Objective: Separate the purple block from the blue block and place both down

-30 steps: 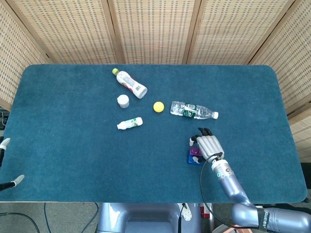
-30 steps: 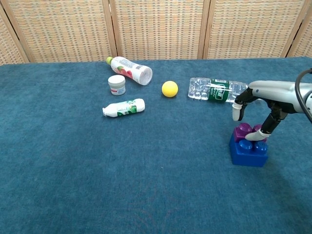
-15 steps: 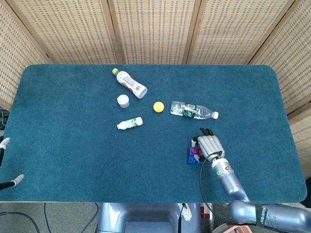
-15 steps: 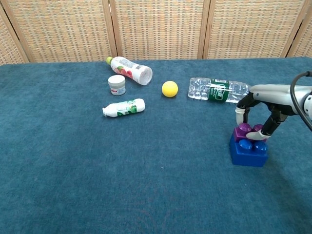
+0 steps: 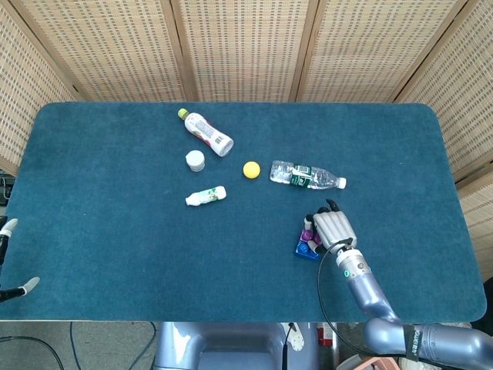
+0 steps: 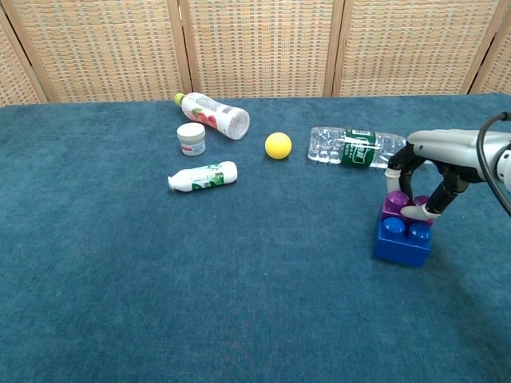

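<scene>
Gripping the purple block (image 6: 397, 204) from above, with the thumb on its near side and the fingers on its far side: right robot hand (image 6: 421, 185) clamped on that block, judged to be at the start of lifting it together with the blue block (image 6: 402, 238). Left robot hand (image 5: 6, 230) barely showing off the left edge of the desk (image 5: 108, 254), its fingers spread apart. Purple block small, studded, still seated on the larger blue one; pair standing near the front right corner, the blue block seemingly tilted with one side slightly raised. Next, probably: lifting the joined pair and carrying it left toward the left hand to be parted, then setting both on the desk.
</scene>
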